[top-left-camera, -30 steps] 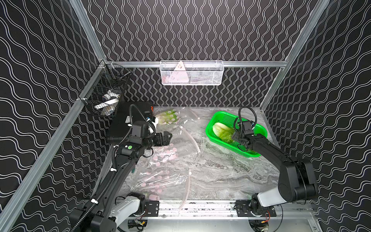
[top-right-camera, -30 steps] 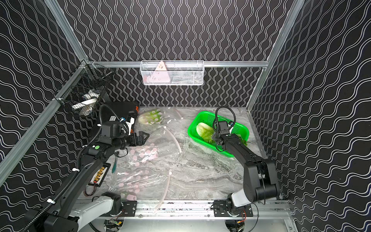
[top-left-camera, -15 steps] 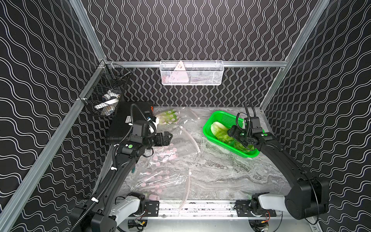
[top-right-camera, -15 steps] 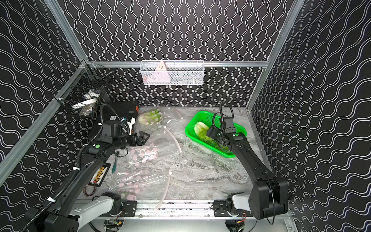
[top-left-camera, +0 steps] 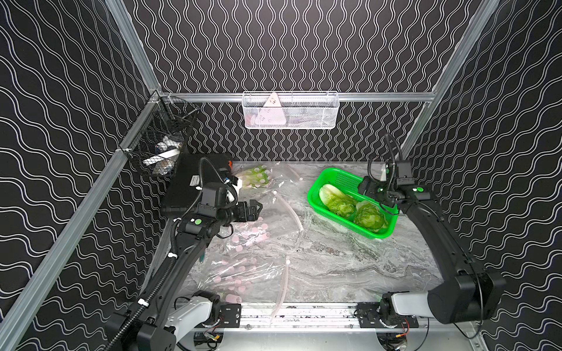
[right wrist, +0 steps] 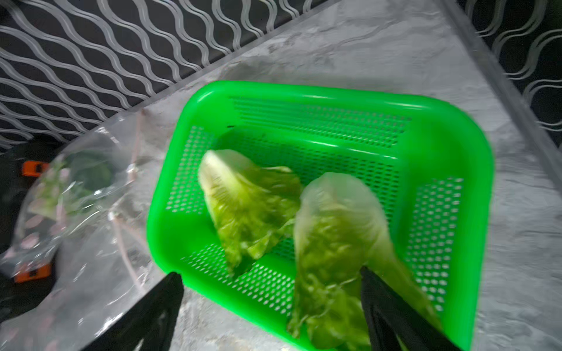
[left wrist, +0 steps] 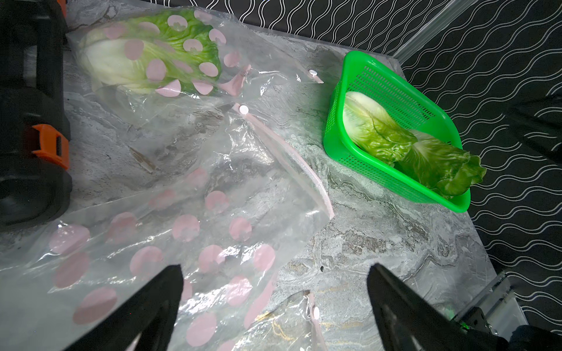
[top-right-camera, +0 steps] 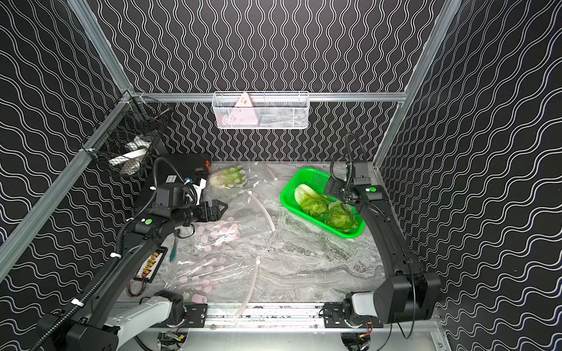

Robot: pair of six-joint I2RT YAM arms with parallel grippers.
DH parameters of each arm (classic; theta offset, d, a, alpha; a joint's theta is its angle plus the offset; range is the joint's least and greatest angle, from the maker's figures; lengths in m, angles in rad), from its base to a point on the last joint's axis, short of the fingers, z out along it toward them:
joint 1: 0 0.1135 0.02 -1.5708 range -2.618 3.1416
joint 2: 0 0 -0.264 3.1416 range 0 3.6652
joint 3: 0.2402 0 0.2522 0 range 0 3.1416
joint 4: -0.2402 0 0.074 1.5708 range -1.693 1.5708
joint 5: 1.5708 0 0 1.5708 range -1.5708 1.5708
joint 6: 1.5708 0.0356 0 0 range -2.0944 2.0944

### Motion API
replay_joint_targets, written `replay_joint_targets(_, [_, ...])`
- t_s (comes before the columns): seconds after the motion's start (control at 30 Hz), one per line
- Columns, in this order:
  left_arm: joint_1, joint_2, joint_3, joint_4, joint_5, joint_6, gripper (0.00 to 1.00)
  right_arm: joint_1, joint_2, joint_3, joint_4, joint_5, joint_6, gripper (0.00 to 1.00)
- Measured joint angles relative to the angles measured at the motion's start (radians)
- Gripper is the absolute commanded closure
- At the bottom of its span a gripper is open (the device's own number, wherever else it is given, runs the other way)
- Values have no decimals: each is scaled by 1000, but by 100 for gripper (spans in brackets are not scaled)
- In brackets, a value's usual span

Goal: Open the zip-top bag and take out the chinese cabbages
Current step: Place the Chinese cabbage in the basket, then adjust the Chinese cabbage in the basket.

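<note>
Left gripper [top-left-camera: 258, 209] [left wrist: 273, 273]: jaws spread wide, nothing between them. It hovers over a flat dotted bag [left wrist: 213, 206] lying on the counter [top-left-camera: 334, 261].

Third cabbage [top-left-camera: 252, 179] [left wrist: 146, 51] is just past the left gripper, toward the back wall. It's inside a dotted zip-top bag [left wrist: 261, 60], whitish base next to the black case [top-left-camera: 188, 188]. Can't tell if the zip strip is closed.

Right gripper [top-left-camera: 365, 190] [right wrist: 270, 273]: jaws wide apart, released, gripping nothing. It sits just above the green basket [top-left-camera: 343, 177] [right wrist: 334, 91].

First cabbage [top-left-camera: 336, 200] [right wrist: 243, 206] and second cabbage [top-left-camera: 369, 215] [right wrist: 334, 243] lie side by side in the basket, touching, right below the right gripper. Both top views show them inside the rim.

One right fingertip [right wrist: 374, 282] overlaps the second cabbage's leafy end in the wrist view. That frame is blurred, but they're not actually touching.
</note>
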State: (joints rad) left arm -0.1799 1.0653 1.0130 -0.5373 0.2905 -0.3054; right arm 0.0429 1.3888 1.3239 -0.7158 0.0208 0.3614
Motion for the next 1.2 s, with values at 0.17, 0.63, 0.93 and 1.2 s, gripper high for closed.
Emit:
replay_joint_targets(0.17, [-3,9,0,0,1,-1,1,-143,23,-59,-28,-60,-50,5])
replay_joint_targets(0.63, [-10,81,-13,24,30,-8,1,-195,271,-35,-32,-227,-84,16])
replay_joint_targets(0.93, [-10,85,-25,37,40,-7,1,-89,423,70,-107,-101,-111,15])
replay_joint_targets(1.2, [-10,87,-22,39,45,-5,1,-53,500,119,-156,-42,-119,46])
